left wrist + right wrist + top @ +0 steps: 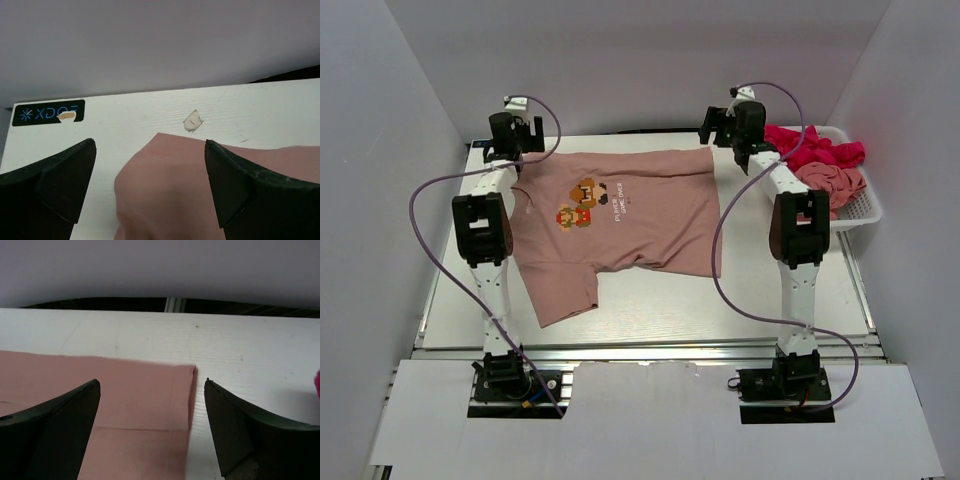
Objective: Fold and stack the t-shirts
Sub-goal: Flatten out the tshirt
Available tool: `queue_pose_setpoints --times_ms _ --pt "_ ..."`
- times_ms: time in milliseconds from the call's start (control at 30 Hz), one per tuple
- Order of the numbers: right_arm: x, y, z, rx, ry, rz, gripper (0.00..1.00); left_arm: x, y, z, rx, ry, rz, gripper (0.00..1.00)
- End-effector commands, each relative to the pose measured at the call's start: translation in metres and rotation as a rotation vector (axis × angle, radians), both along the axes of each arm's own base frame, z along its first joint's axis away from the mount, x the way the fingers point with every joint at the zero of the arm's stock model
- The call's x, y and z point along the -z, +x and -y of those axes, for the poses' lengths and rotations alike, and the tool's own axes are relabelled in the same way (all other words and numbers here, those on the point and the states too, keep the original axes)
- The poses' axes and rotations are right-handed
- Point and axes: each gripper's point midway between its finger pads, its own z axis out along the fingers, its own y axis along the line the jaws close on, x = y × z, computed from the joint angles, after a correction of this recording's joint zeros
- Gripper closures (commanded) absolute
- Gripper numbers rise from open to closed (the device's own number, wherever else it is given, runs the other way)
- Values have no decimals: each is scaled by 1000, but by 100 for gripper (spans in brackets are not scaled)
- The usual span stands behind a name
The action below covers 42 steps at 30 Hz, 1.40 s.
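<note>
A dusty salmon-pink t-shirt [640, 225] with a small pixel-art chest print [585, 203] lies spread flat on the white table [740, 300], one sleeve pointing toward the near left. My left gripper [517, 158] hovers open over its far-left edge; in the left wrist view the pink cloth [165, 190] lies between and below the gripper [150, 145], touching neither finger. My right gripper [728, 140] is open over the far-right hem corner, and that corner [150, 390] lies flat under the gripper [150, 385]. A magenta-red t-shirt [820, 150] and another pink one [835, 180] lie crumpled in the basket.
The white mesh basket [865, 212] stands at the far right edge of the table, just beside the right arm. White walls close in the back and both sides. A dark label [47, 112] and a small chip [192, 121] mark the table's far left.
</note>
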Motion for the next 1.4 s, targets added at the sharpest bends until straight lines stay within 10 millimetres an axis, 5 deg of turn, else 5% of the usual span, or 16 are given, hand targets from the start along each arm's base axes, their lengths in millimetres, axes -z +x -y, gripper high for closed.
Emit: queue_pose_setpoints --times_ms 0,33,100,133,167,200,267,300,367,400,433,500,633,867,1100,1367 --pt "-77 -7 9 61 -59 198 11 -119 -15 -10 -42 28 190 2" --pt "-111 -16 13 86 -53 254 11 -132 -23 -9 -35 40 206 2" --pt "-122 -33 9 108 -55 277 11 -174 -55 -6 -25 58 242 2" --pt "-157 -50 11 130 -54 332 11 -182 -69 -6 -21 76 225 2" --pt "-165 -63 -1 128 -60 341 11 -227 -95 -5 -21 89 281 2" --pt "-156 -74 1 163 -84 311 10 -222 -111 -6 -18 93 248 2" --pt "-184 -108 -8 183 -64 321 11 -221 -147 -9 -4 114 152 2" --pt "-160 -122 -3 216 -88 237 11 -237 -177 -6 12 129 150 2" --pt "-171 -157 1 230 18 197 11 -217 -219 0 63 172 16 2" --pt "-164 -170 -1 210 45 177 11 -236 -252 4 69 188 42 2" --pt "-151 -196 6 208 61 151 11 -202 -274 7 82 182 -63 2" --pt "-138 -221 9 201 119 129 11 -184 -306 9 86 178 -127 2" --pt "-96 -272 21 209 149 11 11 -104 -375 19 134 149 -361 2" --pt "-31 -313 41 250 81 -140 10 -31 -417 -7 94 176 -575 2" --pt "-13 -330 30 190 127 -196 11 5 -430 -57 51 -1 -732 2" --pt "7 -324 30 195 89 -238 11 32 -441 -31 303 -230 -812 2"
